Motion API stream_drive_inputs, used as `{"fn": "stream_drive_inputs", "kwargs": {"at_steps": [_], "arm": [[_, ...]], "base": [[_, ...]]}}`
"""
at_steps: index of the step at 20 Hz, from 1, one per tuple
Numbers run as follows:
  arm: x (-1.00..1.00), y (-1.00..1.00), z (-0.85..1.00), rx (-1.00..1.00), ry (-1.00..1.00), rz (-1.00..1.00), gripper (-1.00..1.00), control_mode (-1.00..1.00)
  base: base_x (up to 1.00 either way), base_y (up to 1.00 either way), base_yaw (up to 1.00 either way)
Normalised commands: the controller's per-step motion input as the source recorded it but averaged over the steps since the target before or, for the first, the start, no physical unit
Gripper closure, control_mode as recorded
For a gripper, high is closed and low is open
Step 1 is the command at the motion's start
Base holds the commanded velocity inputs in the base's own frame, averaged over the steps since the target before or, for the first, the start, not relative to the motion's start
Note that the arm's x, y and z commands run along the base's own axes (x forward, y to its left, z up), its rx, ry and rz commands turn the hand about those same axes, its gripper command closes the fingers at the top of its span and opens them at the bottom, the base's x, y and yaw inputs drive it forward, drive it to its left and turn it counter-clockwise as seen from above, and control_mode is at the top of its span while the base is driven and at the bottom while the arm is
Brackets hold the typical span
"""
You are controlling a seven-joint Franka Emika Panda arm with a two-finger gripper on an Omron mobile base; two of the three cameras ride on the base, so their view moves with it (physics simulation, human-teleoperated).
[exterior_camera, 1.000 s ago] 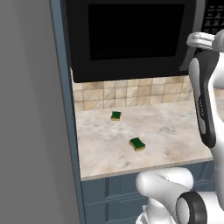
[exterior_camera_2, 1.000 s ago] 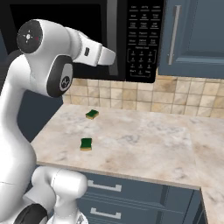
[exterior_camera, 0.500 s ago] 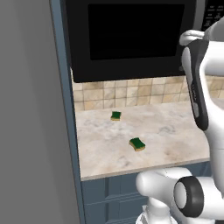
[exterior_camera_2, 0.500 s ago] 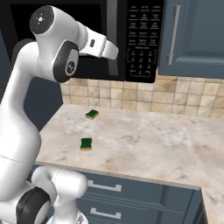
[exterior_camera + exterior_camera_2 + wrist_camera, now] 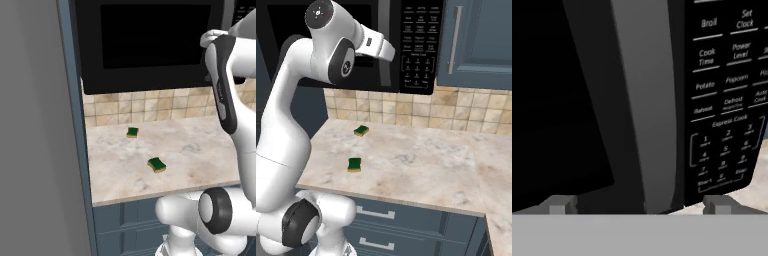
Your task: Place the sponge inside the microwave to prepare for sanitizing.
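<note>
While the small rectangular sponge with a bright green top over a tan-yellow layer [image 5: 157,164] [image 5: 354,164] lies on the marbled beige worktop [image 5: 200,160] [image 5: 426,165] near its front edge, a smaller, darker green square sponge [image 5: 132,132] [image 5: 361,130] sits apart nearer the tiled wall. Above, the large black microwave [image 5: 150,45] [image 5: 416,45] [image 5: 562,100] has its dark glass door shut. Keypad labels read Broil, Clock, Cook Time, Power Level, Potato, Popcorn, Reheat, Defrost. Since half a second ago the arm has risen; the claw [image 5: 640,205] stands open, empty, straddling the curved grey handle [image 5: 647,100].
</note>
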Motion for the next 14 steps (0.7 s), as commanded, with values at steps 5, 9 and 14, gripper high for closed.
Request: {"fn": "stream_drive_inputs", "kwargs": {"at_steps": [5, 9, 14], "arm": [[0.31, -0.12, 0.0, 0.0, 0.0, 0.08, -1.0, -1.0], [0.14, -0.26, 0.0, 0.0, 0.04, 0.0, -1.0, -1.0], [0.05, -0.1, 0.0, -0.01, 0.03, 0.0, -1.0, -1.0]], "base": [[0.0, 0.0, 0.0], [0.0, 0.0, 0.0], [0.0, 0.0, 0.0]]}}
